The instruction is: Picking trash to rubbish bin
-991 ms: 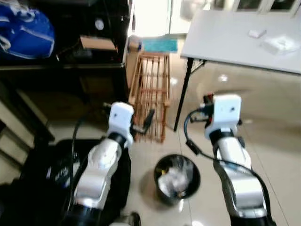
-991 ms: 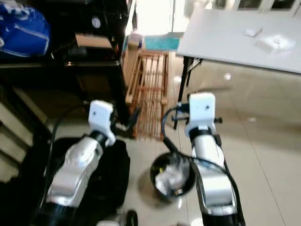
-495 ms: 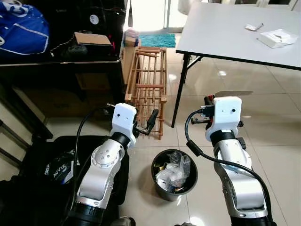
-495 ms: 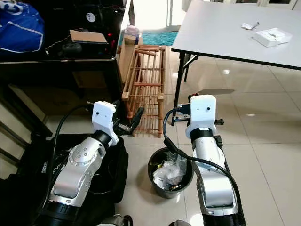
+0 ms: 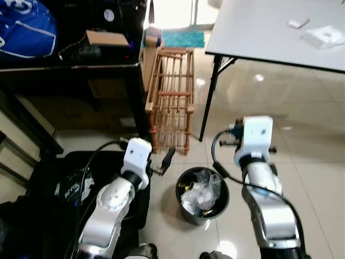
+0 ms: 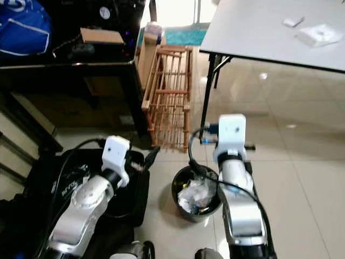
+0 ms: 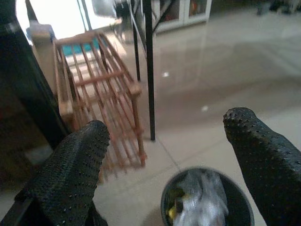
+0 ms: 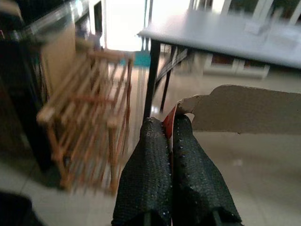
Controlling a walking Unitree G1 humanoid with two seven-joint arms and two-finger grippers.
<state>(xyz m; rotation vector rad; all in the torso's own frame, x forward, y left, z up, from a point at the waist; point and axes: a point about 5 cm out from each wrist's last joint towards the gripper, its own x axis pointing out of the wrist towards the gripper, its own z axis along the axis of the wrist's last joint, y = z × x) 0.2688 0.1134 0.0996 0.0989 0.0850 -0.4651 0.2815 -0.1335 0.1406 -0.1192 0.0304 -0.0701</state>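
Note:
A black rubbish bin (image 5: 202, 196) stands on the tiled floor between my two arms, holding crumpled clear plastic and other scraps. My left gripper (image 5: 167, 158) hangs open and empty just left of the bin's rim; in the left wrist view its fingers (image 7: 79, 162) frame the bin (image 7: 207, 200) below. My right gripper (image 8: 170, 126) is shut on a flat pale piece of card (image 8: 242, 110) with a red edge. The right wrist (image 5: 254, 134) is held up behind the bin's right side.
A wooden slatted rack (image 5: 172, 97) leans behind the bin, next to a black table leg (image 5: 209, 97) of the white table (image 5: 259, 32). A black bag (image 5: 51, 189) lies on the floor at left. A dark shelf (image 5: 70, 70) carries a blue bag and a box.
My left gripper has dropped lower, closer to the bin's rim. The right arm has hardly moved and stays shut on the card. The view has shifted slightly.

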